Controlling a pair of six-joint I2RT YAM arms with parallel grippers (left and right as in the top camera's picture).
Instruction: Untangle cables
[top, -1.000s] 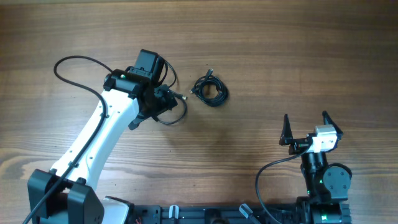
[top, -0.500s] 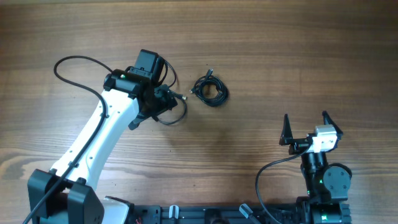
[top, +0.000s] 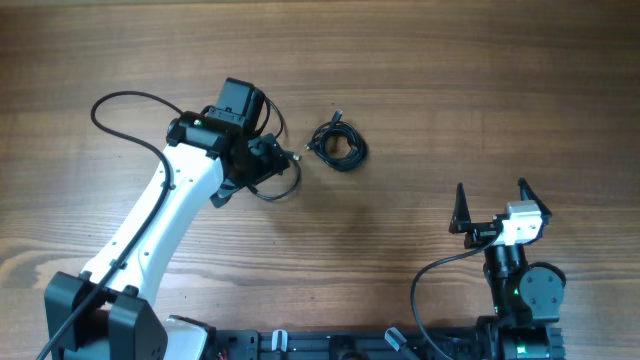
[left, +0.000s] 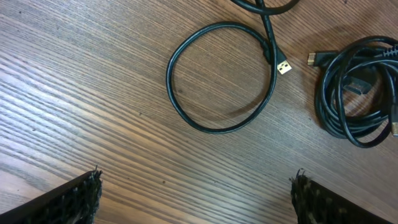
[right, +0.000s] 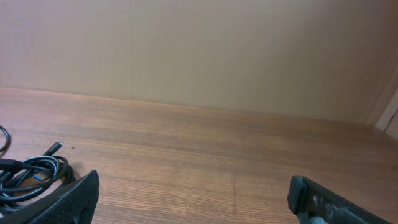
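Note:
A single black USB cable (left: 169, 78) lies in a loose loop on the wooden table, its plug (left: 283, 66) pointing at a coiled black cable bundle (left: 325, 102) just to its right. In the overhead view the loop (top: 285, 193) lies partly under my left gripper (top: 253, 174), and the bundle (top: 338, 145) sits apart to its right. My left gripper (left: 198, 200) is open and empty, hovering above the loop. My right gripper (top: 490, 205) is open and empty at the front right, far from both cables. The bundle also shows at the lower left of the right wrist view (right: 31, 171).
The left arm's own black supply cable (top: 112, 99) arcs over the table at the left. A beige wall (right: 199, 50) stands behind the table's far edge. The right arm's base (top: 520, 290) sits at the front right edge.
My left gripper has shifted very slightly. The cables on the table and my right arm have not moved.

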